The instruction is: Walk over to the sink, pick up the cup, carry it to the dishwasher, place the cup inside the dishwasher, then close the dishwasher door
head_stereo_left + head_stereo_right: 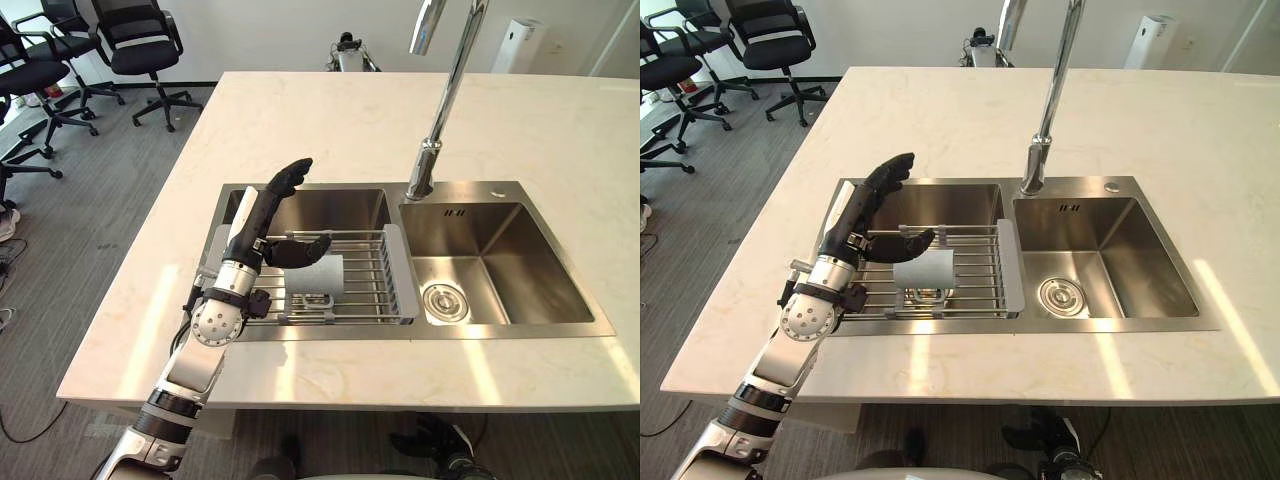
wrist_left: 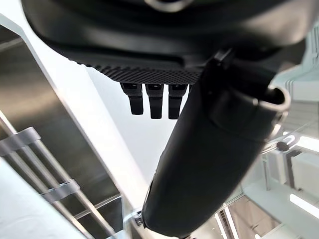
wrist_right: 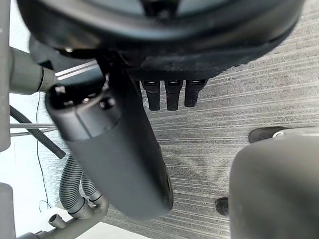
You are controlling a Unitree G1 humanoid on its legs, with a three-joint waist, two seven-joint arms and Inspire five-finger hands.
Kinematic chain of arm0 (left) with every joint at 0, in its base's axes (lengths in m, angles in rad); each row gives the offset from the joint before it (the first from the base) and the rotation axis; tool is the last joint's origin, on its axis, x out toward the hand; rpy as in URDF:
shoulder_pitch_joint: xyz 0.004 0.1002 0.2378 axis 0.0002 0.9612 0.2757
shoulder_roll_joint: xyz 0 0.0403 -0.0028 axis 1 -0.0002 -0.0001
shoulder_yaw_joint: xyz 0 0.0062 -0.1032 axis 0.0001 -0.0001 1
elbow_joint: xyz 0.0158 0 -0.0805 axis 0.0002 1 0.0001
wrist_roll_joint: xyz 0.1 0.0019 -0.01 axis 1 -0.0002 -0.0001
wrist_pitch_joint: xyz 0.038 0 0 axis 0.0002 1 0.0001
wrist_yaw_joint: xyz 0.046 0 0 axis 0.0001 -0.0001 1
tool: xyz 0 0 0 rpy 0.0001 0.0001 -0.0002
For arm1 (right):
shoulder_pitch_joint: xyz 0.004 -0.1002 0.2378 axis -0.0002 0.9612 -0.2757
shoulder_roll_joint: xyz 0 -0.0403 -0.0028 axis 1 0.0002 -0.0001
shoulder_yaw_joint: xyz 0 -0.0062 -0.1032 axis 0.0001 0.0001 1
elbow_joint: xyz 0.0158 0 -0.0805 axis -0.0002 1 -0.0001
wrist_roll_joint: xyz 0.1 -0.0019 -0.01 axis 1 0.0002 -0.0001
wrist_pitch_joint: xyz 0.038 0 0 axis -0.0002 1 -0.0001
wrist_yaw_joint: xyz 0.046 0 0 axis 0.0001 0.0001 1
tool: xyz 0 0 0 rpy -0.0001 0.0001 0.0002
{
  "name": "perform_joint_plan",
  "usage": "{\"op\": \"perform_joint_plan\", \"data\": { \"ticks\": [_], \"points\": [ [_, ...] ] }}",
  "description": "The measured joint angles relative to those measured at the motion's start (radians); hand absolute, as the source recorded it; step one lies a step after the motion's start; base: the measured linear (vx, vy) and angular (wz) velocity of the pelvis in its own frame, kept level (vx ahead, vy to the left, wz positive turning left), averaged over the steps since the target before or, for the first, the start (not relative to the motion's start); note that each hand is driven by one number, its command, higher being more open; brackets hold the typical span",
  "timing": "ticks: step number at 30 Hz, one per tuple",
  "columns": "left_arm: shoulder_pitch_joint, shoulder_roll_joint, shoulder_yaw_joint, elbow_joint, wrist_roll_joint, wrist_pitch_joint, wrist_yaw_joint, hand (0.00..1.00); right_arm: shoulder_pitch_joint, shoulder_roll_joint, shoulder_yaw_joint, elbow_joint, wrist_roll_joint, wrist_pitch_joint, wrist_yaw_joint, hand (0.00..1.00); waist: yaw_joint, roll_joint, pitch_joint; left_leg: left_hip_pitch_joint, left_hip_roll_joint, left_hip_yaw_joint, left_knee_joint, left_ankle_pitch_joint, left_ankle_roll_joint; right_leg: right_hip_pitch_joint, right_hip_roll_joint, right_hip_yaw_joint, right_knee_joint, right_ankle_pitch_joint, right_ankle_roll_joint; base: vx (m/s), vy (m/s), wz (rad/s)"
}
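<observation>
Cup (image 1: 318, 276), pale and lying on its side, rests on the wire rack (image 1: 375, 268) across the left basin of the sink (image 1: 510, 280). The left hand (image 1: 257, 222) is raised at the rack's left end, fingers straight and released, thumb reaching over the cup. It is hard to tell whether the thumb touches it. A tall faucet (image 1: 447, 100) rises behind the rack's right end. The right hand (image 3: 119, 159) hangs over grey carpet (image 3: 239, 99), fingers relaxed.
</observation>
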Motion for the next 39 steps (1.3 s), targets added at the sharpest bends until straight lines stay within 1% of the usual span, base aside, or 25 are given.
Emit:
{"op": "perform_joint_plan", "data": {
  "ticks": [3, 5, 7, 10, 13, 20, 25, 30, 37, 39],
  "points": [
    [0.0, 0.057, 0.0, 0.018, 0.036, 0.007, -0.021, 0.9, 0.026, -0.004, 0.0, 0.0, -0.001, 0.0, 0.001, 0.9, -0.008, 0.0, -0.004, 0.021, 0.006, 0.0, -0.07, 0.039, -0.005, -0.014, 0.009, 0.001, 0.0, 0.002, 0.002, -0.03, -0.02, -0.01],
    [-0.001, 0.081, 0.0, 0.032, 0.039, 0.007, -0.031, 0.9, 0.038, -0.006, 0.0, 0.0, -0.001, 0.0, 0.003, 0.9, -0.009, 0.0, -0.004, 0.019, 0.008, 0.003, -0.07, 0.039, -0.005, -0.016, 0.008, 0.006, -0.003, 0.005, 0.006, 0.0, -0.01, -0.05],
    [-0.001, 0.108, 0.0, 0.041, 0.075, 0.009, -0.044, 0.9, 0.046, -0.007, 0.0, 0.0, -0.002, 0.0, 0.003, 0.9, -0.01, 0.0, -0.004, 0.016, 0.004, 0.008, -0.07, 0.038, -0.003, -0.016, 0.004, 0.013, -0.016, 0.01, 0.013, 0.01, 0.011, -0.08],
    [-0.001, 0.117, 0.0, 0.041, 0.078, 0.009, -0.052, 0.9, 0.044, -0.007, 0.001, 0.0, -0.002, 0.0, 0.008, 0.9, -0.01, 0.0, -0.004, 0.015, 0.0, 0.01, -0.07, 0.036, -0.001, -0.016, -0.001, 0.016, -0.022, 0.012, 0.016, 0.0, 0.007, -0.02],
    [-0.002, 0.138, 0.0, 0.041, 0.116, 0.009, -0.057, 0.9, 0.033, -0.007, 0.002, -0.001, -0.002, 0.0, 0.02, 0.9, -0.011, 0.001, -0.005, 0.013, -0.003, 0.011, -0.07, 0.036, 0.0, -0.014, -0.005, 0.017, -0.031, 0.015, 0.02, 0.0, 0.0, 0.0],
    [-0.002, 0.158, 0.0, 0.042, 0.174, 0.009, -0.06, 0.9, 0.033, -0.007, 0.002, -0.001, -0.01, 0.0, 0.022, 0.9, -0.01, 0.002, -0.005, 0.007, -0.005, 0.008, -0.07, 0.035, 0.001, -0.013, -0.005, 0.013, -0.042, 0.016, 0.019, 0.0, -0.003, 0.0],
    [-0.002, 0.218, 0.0, 0.041, 0.175, 0.009, -0.082, 0.9, 0.035, -0.01, 0.002, -0.001, -0.021, 0.0, 0.022, 0.9, -0.009, 0.006, -0.008, 0.002, -0.007, 0.008, -0.07, 0.032, 0.003, -0.013, -0.005, 0.013, -0.051, 0.018, 0.018, 0.0, 0.0, 0.0],
    [0.006, 0.22, 0.0, 0.038, 0.176, 0.008, -0.092, 0.9, 0.034, -0.019, 0.003, -0.001, -0.023, 0.0, 0.022, 0.9, -0.008, 0.021, -0.017, 0.0, -0.008, 0.007, -0.07, 0.03, 0.005, -0.013, -0.008, 0.012, -0.052, 0.019, 0.019, 0.0, 0.0, 0.0],
    [0.022, 0.227, 0.0, 0.016, 0.194, 0.004, -0.112, 0.9, 0.035, -0.022, 0.006, -0.001, -0.05, 0.0, 0.018, 0.9, -0.008, 0.024, -0.019, 0.0, -0.007, 0.006, -0.071, 0.03, 0.005, -0.013, -0.007, 0.011, -0.052, 0.019, 0.019, 0.0, 0.0, 0.0],
    [0.041, 0.241, 0.0, -0.015, 0.189, 0.004, -0.112, 0.9, 0.034, -0.024, 0.013, -0.001, -0.05, 0.0, 0.015, 0.9, -0.01, 0.024, -0.019, 0.0, -0.008, 0.007, -0.071, 0.03, 0.006, -0.013, -0.008, 0.012, -0.052, 0.019, 0.019, 0.0, 0.0, 0.0]
  ]
}}
